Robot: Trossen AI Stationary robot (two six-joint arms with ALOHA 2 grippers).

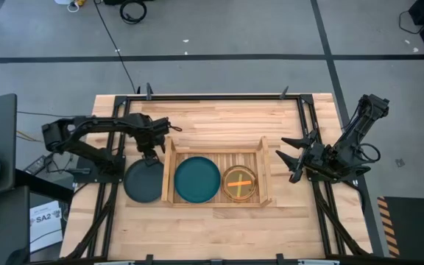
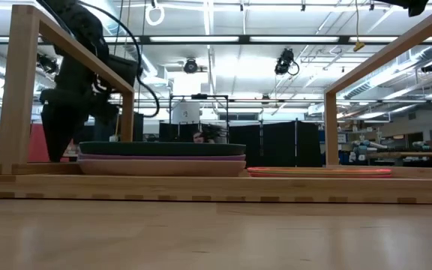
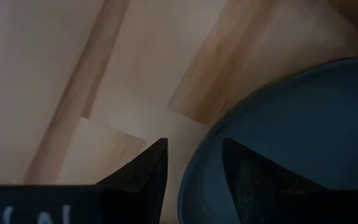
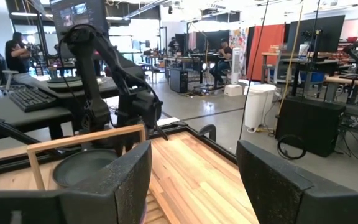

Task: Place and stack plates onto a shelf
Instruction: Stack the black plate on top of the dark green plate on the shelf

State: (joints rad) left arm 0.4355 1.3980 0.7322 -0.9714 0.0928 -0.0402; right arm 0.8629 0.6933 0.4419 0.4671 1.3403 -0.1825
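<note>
The left hand [image 1: 150,156] straddles the rim of the dark grey plate [image 1: 143,181], one finger inside, one outside; its grip is not yet closed on that rim. The plate lies on the bench [image 1: 212,110] just beside the shelf [image 1: 265,158]. Advice: lift the plate clear of the shelf's tall, open end frame, keep it level, then lower it onto the teal plate [image 1: 196,179]. The shelf also holds an orange plate [image 1: 239,183]. The right hand [image 1: 295,156] waits part open, beside the shelf's opposite end.

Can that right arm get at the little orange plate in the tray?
Probably yes: the right gripper waits open just outside the shelf, beside the orange plate, which lies uncovered; only the tall, open end frame stands between.
</note>
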